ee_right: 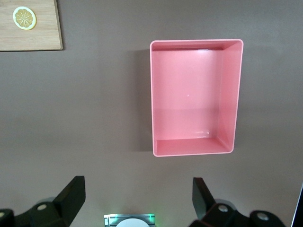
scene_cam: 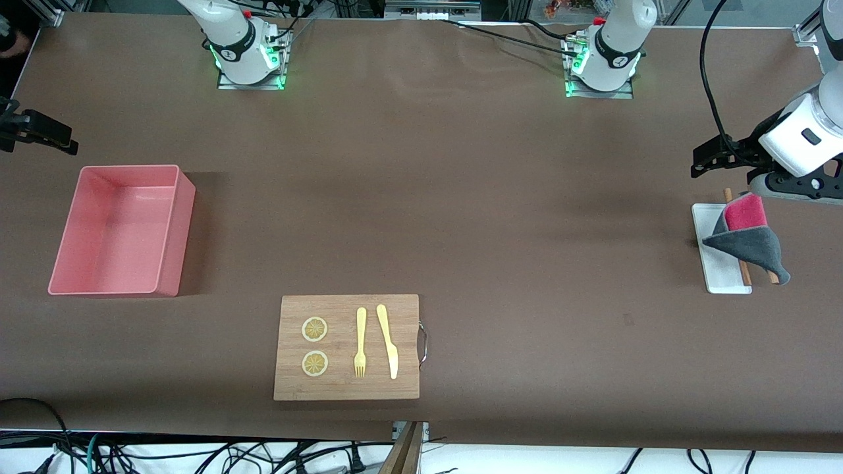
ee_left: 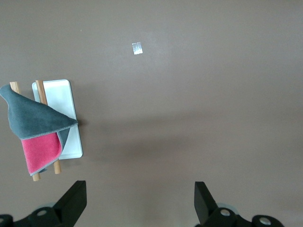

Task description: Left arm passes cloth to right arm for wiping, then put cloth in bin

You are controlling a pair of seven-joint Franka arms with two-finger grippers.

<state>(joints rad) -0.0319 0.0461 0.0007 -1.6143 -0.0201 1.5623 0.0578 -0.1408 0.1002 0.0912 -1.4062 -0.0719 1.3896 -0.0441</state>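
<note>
The cloth [scene_cam: 747, 240], dark grey with a magenta-red face, lies folded on a small white tray [scene_cam: 718, 273] at the left arm's end of the table. It also shows in the left wrist view [ee_left: 38, 125], draped over two wooden sticks [ee_left: 41, 92]. My left gripper [scene_cam: 705, 158] hangs open and empty over the bare table beside the tray, apart from the cloth. The pink bin [scene_cam: 171, 230] stands empty at the right arm's end and shows in the right wrist view [ee_right: 227, 94]. My right gripper [ee_right: 137, 198] is open and empty, high over the table near its own base.
A wooden board [scene_cam: 349, 388] with two lemon slices [scene_cam: 314, 329], a fork [scene_cam: 360, 342] and a knife [scene_cam: 388, 342] lies near the front camera's edge. My black right gripper shows at the table's edge by the bin.
</note>
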